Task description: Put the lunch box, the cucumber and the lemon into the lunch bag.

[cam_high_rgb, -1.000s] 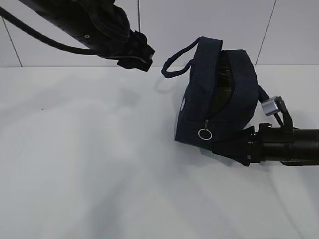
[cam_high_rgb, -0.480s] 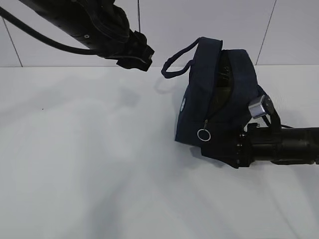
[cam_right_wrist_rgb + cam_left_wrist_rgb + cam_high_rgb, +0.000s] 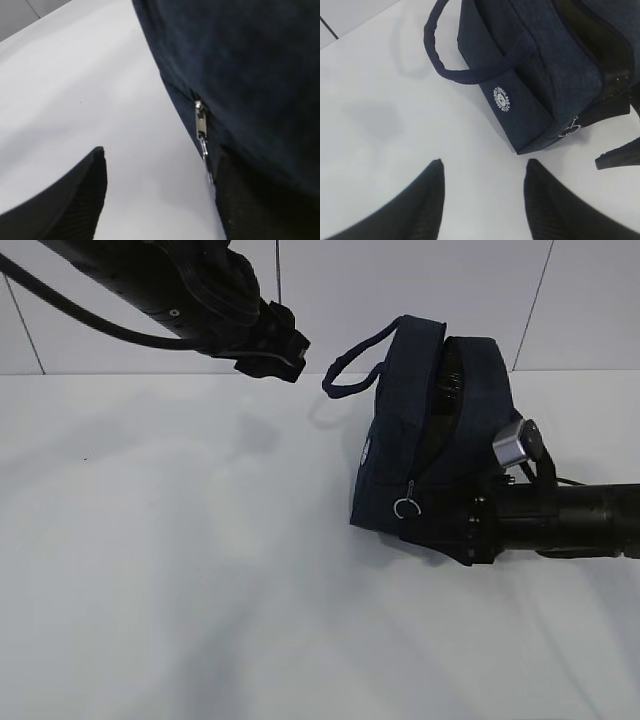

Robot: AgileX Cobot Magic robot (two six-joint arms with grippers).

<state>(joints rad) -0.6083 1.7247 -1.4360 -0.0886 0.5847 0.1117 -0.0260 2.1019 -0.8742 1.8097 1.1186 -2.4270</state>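
The navy lunch bag (image 3: 430, 440) stands upright on the white table, its zipper partly undone and a dark gap showing along the top. The lunch box, cucumber and lemon are out of view. My right gripper (image 3: 437, 528) is low at the bag's near bottom corner and stands open. In the right wrist view one finger presses the bag's fabric (image 3: 240, 60) just beside the metal zipper pull (image 3: 201, 122), with bare table between the fingers of the right gripper (image 3: 161, 152). My left gripper (image 3: 287, 352) hangs high to the bag's left, open and empty (image 3: 482, 167).
A loop handle (image 3: 350, 365) sticks out from the bag towards the left arm. The round white logo (image 3: 503, 99) faces the left arm. The ring pull (image 3: 406, 506) hangs at the bag's front corner. A white tiled wall (image 3: 600, 300) stands behind the table (image 3: 180, 570).
My right arm has slid left and slightly up, pushing its fingers against the bag's bottom corner; the ring pull has shifted a little. The left arm has not moved.
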